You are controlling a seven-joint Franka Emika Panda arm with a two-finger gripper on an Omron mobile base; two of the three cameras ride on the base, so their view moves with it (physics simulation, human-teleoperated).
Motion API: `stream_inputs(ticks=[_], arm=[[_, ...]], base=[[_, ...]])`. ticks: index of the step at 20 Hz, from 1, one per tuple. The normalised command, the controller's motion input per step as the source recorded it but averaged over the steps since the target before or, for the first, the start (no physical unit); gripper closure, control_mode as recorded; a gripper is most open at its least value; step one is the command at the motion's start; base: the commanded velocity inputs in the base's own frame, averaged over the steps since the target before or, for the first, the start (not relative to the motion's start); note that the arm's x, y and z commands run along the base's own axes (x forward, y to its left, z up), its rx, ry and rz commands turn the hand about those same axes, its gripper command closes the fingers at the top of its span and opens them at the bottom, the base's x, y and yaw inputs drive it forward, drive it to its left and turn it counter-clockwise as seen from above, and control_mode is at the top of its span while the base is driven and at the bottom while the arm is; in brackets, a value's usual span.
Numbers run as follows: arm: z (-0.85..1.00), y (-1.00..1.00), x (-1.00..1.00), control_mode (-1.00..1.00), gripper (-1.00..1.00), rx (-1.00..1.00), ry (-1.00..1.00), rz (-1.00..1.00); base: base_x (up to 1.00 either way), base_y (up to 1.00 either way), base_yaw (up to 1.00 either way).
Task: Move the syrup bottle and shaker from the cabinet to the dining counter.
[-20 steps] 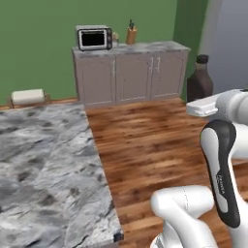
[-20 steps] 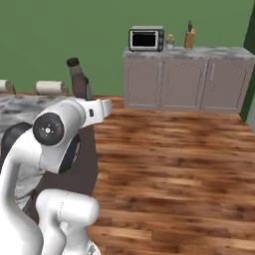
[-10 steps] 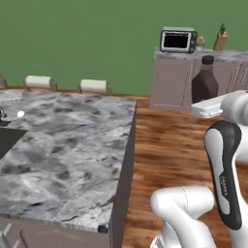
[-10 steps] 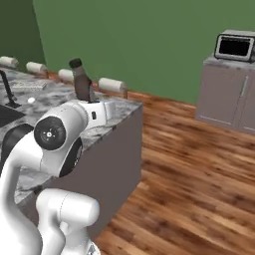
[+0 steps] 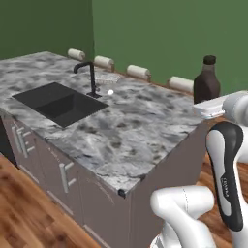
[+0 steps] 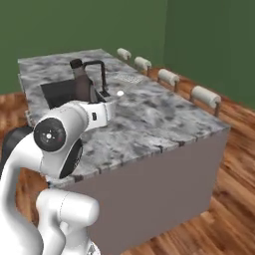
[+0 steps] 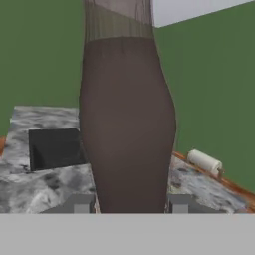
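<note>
Rolled up beside the stone table with the sink just now. Fingers hold the syrup bottle tight, up in the air. Soon time to set down.

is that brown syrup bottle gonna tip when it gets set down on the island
Possibly. The syrup bottle is tall, narrowing to a slim neck, so it likely tips if released tilted. It looks rigid and smooth, perhaps slippery. The gripper holds it upright low on its wide body, and the dining counter looks flat, which should help.
</note>
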Motion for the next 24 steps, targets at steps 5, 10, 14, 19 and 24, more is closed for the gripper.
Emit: stream_inputs(ticks=[5, 10, 14, 19, 24], arm=[[0.0, 0.0, 0.0, 1.0, 1.0, 0.0, 0.0, 0.0], [0.0, 0.0, 0.0, 1.0, 1.0, 0.0, 0.0, 0.0], [0.0, 0.0, 0.0, 1.0, 1.0, 0.0, 0.0, 0.0], [0.0, 0.0, 0.0, 1.0, 1.0, 0.0, 0.0, 0.0], [0.0, 0.0, 0.0, 1.0, 1.0, 0.0, 0.0, 0.0]], base=[[0.4, -0.65, 0.58], [0.36, -0.96, 0.38], [0.18, -0.26, 0.28], [0.26, 0.0, 0.37], [0.44, 0.0, 0.39]])
